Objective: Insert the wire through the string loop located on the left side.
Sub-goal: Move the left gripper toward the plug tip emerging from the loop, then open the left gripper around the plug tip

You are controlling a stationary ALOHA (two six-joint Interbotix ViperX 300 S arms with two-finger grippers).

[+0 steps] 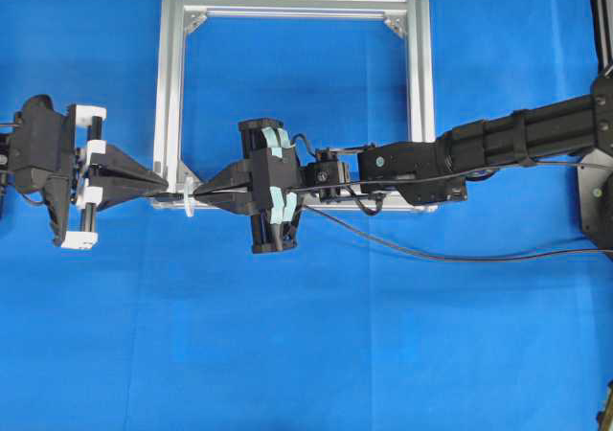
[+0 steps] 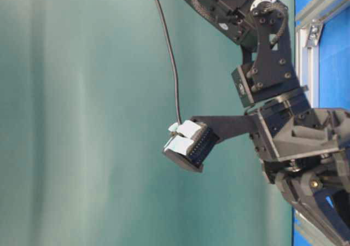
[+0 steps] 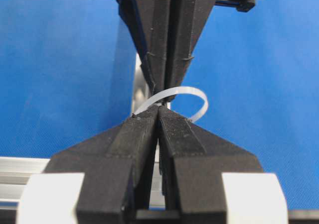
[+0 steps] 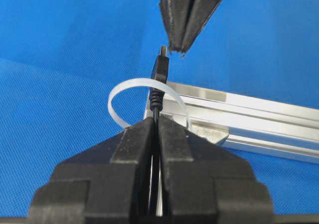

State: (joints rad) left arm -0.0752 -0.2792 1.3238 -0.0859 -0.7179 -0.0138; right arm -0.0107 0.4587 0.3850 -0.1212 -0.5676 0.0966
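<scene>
right gripper (image 4: 157, 127) clamped tight on wire (image 4: 159, 72), plug poking through string loop (image 4: 144, 87) at frame (image 4: 249, 109) left corner | left gripper (image 4: 182, 47) tips closed, seemingly empty | you open left, pinch plug, pull straight

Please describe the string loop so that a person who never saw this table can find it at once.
Find the silver frame on the blue table; at its lower left corner, between the two grippers' tips, stands the string loop. It is a thin white curved band, unlike the black wire passing through it.
</scene>
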